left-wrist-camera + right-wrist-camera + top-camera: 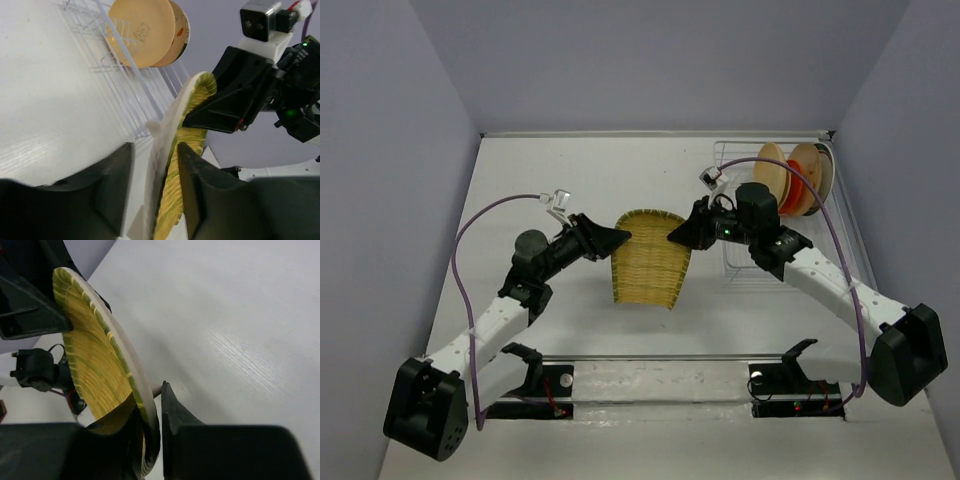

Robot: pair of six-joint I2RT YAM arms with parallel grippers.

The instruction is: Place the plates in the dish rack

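The squarish yellow-green grid-patterned plate point(650, 265) is held tilted above the table between both arms. My right gripper point(675, 235) is shut on its right rim; the right wrist view shows the rim point(95, 360) pinched between the fingers, gripper point(152, 410). My left gripper point(620, 238) straddles the left rim with its jaws open; in the left wrist view point(155, 165) one finger lies against the plate point(192, 107) and the other stands apart. The wire dish rack point(740, 265) at the right holds a peach plate point(770, 172), an orange-red plate point(790, 195) and another peach plate point(812, 170) upright.
The rack stands against the right wall, behind the right arm. Its wires point(125, 90) and racked plates point(142, 32) show in the left wrist view. Grey walls enclose the table on three sides. Purple cables loop above both arms.
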